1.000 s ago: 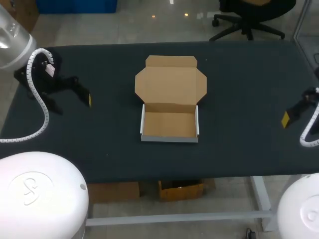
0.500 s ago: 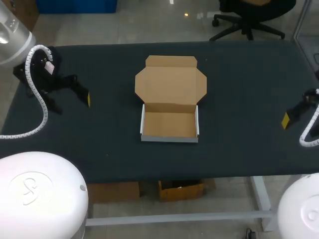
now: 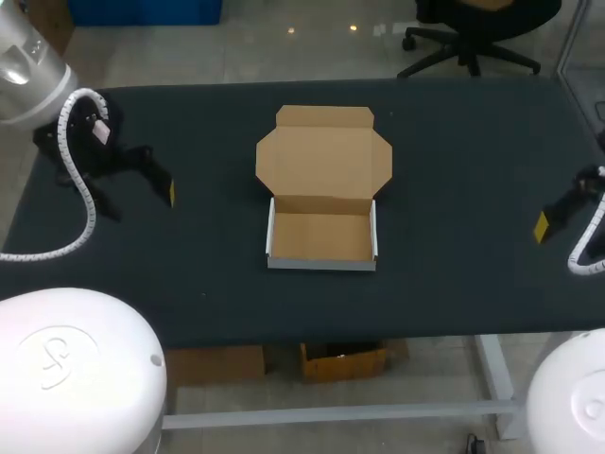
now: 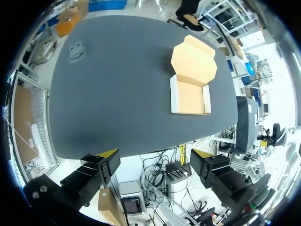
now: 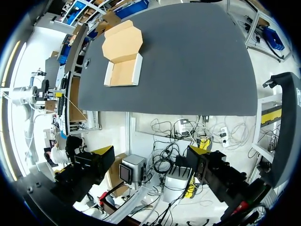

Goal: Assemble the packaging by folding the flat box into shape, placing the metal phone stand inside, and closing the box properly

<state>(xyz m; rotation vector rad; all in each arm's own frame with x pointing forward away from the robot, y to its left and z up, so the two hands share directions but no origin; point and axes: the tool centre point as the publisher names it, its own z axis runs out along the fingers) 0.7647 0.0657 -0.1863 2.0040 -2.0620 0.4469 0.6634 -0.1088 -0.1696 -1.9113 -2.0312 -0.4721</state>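
Okay, box (image 3: 323, 236) mid-frame: prob. light thin card, creases easily; you'd grip lid (image 3: 323, 161) by far flap edge. L gripper (image 4: 155, 153), R gripper (image 5: 150, 150) — jaws wide apart, holding nothing.

Light: bright, even, from overhead.
Table (image 3: 473, 170): dark matte top, lit evenly from edge to edge.
Box (image 3: 323, 170): brown card evenly lit; white outer walls bright.
Left arm (image 3: 24, 71): pale sheen on its white shell.
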